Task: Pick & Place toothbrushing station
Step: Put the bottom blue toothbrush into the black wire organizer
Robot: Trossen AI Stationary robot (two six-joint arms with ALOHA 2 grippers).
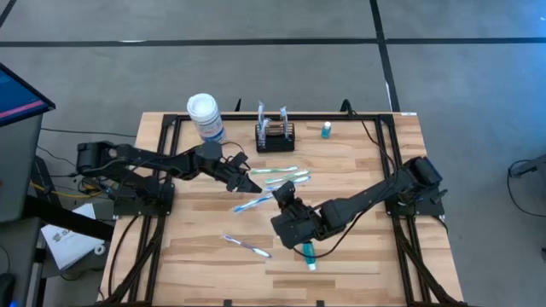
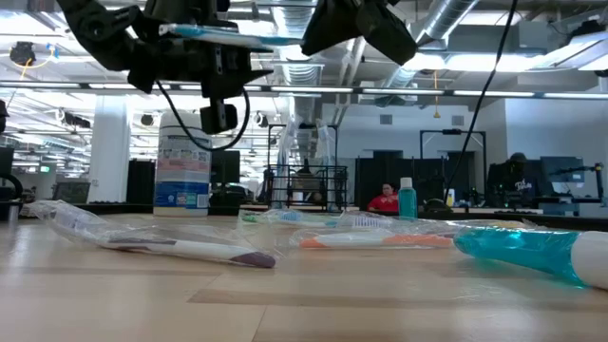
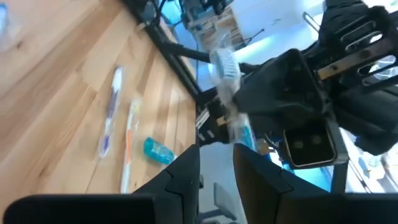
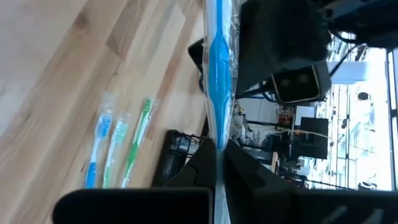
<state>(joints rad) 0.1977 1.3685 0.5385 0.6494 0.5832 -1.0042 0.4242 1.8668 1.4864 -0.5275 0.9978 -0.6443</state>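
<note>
Clamped in the right tool [image 4: 219, 149], a wrapped blue toothbrush [image 4: 218, 56] hangs short of the wire-mesh basket [image 1: 275, 136], left tool [image 1: 252, 182] apart, several toothbrushes unplaced.

The upper middle of the worktop [image 1: 358, 170] is crowded by the basket [image 1: 275, 136], canister [image 1: 206, 117] and wrapped toothbrushes [image 1: 281, 176]. Bare wood is left at the right edge and lower corners. The centre is blocked by both arms.

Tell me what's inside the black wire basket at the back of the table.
The black wire basket holds two clear-wrapped items standing upright, sticking out above its rim. What they are cannot be made out, and the basket's floor is hidden by the mesh and wrappers.
</note>
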